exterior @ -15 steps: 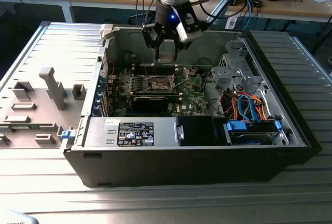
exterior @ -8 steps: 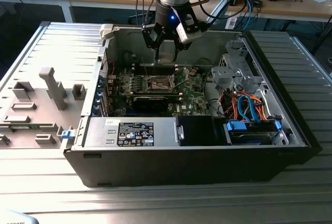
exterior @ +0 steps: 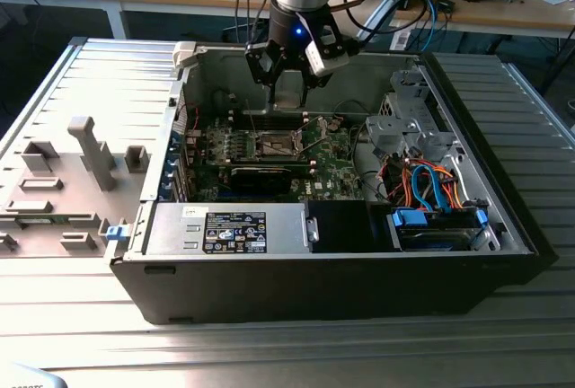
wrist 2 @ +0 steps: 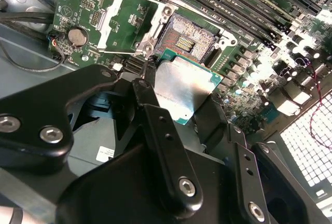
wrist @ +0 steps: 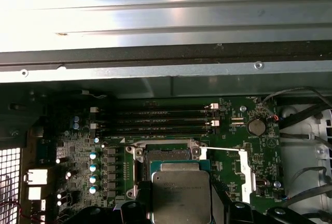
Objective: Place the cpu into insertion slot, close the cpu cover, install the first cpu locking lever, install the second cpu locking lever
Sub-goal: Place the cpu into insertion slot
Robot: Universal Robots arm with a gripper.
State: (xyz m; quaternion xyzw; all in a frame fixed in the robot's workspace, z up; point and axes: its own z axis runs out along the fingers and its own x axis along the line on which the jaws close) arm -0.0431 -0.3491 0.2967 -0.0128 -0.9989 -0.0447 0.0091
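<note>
Above the open insertion slot (wrist 2: pixel 189 37), the fingers (wrist 2: pixel 155 125) clamp the cpu (wrist 2: pixel 181 85) by its edges.

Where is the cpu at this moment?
In both wrist views, the cpu sits clamped in the gripper, just above the open socket, not yet seated.

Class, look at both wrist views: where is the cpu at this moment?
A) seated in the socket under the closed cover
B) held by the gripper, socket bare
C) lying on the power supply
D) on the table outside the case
B: in the second wrist view the gripper clamps the cpu, the socket shows bare contacts, and the cpu cover stands swung open.
</note>
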